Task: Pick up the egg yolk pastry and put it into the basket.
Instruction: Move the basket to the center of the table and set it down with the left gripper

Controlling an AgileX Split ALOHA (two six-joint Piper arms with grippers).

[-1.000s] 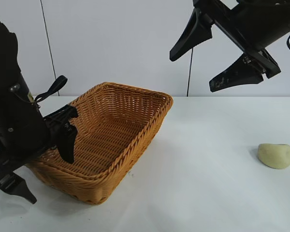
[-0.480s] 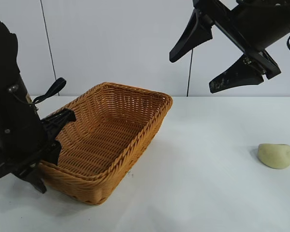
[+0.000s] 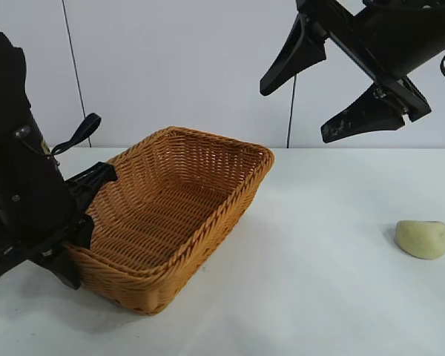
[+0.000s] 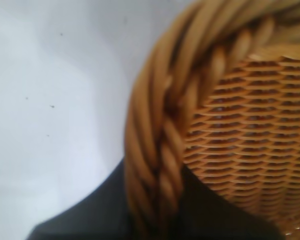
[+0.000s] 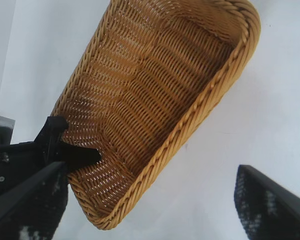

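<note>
Left pincer (image 3: 73, 245) at the basket's (image 3: 208, 215) near-left corner, pinching the braided rim: one finger (image 3: 96, 182) inside the wall, the other outside, down by the desk (image 3: 319, 297). Left wrist view confirms it, with the rim braid (image 4: 160, 150) curving through the dark jaws and the weave of the inner wall just beyond. Basket corner at the pincer looks slightly raised, the far end tipped toward the right arm; cannot tell whether the base is clear of the desk.

Right pincer (image 3: 322, 85) hangs high above the desk, spread wide, holding nothing, pointing down toward the basket. In its own wrist view its two dark fingertips (image 5: 270, 205) frame the scene, with the basket and the left pincer (image 5: 72, 152) on the rim corner farther off below.

Pastry (image 3: 423, 239) lies on the desk well apart from both pincers: far across from the left one, beyond the whole basket, and low beneath and outward of the right one. Touching nothing but the desk. Pale yellow-green lump, domed, flatter side toward the top
</note>
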